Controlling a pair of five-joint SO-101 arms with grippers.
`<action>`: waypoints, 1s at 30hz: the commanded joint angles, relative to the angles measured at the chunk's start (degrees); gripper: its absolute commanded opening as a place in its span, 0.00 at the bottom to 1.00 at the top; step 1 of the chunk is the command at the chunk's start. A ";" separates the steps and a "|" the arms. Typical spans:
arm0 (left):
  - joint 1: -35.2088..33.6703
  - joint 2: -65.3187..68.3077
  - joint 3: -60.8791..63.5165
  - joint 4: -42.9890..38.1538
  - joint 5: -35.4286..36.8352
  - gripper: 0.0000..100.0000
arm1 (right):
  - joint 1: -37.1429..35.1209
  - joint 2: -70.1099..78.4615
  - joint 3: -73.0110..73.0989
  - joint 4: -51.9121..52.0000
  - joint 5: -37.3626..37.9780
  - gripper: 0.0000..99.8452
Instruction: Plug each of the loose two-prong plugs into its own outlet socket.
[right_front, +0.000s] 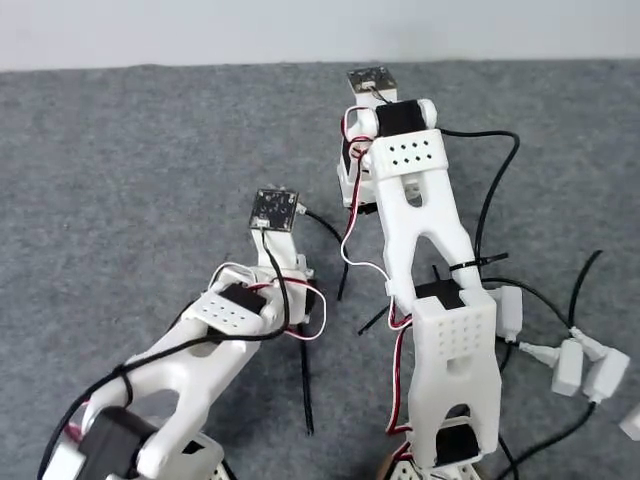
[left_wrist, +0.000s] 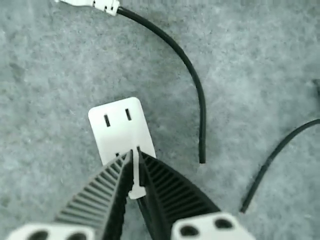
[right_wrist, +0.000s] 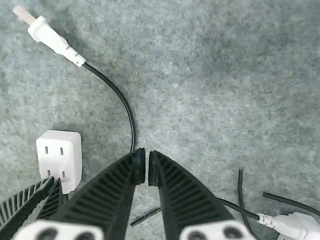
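The left end effector (left_wrist: 134, 155) is pinching the near edge of the white outlet socket (left_wrist: 117, 125). Its 2 ribbed fingers are pressing close together, and a thin strip of white is showing between them. The outlet socket is sitting on the gray fuzzy desk (right_front: 120, 180) with its 4 slots facing up. The right end effector (right_wrist: 146, 161) is hanging over the desk near the outlet socket and is holding nothing. Its 2 fingers are leaving only a very thin gap at the tips. A loose two-prong plug (right_wrist: 47, 32) is lying on the desk past the outlet socket, apart from it, with its 2 prongs pointing away from it. Its black cord (right_wrist: 122, 102) is curving back from the plug, passing just beside the outlet socket and running in under the right end effector. In the left wrist view the cord is ending in a loose cut end on the desk. In the high view the 2 white arms are standing side by side over the desk. The left arm (right_front: 200, 350) is bending low, and the right arm (right_front: 430, 250) is stretching out farther. Beside the right arm, 2 more white plugs (right_front: 567, 365) are lying close together on the desk, each with its own black cord.
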 joint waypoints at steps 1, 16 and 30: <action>-0.09 -8.79 1.80 0.18 -0.88 0.01 | 0.48 -0.66 -1.32 -0.92 0.62 0.01; -11.78 -39.91 24.57 0.35 -18.46 0.01 | -4.70 11.74 -2.73 0.75 0.53 0.13; -26.55 -44.48 25.63 -4.40 -18.29 0.01 | -5.58 20.70 -11.25 -13.58 15.38 0.15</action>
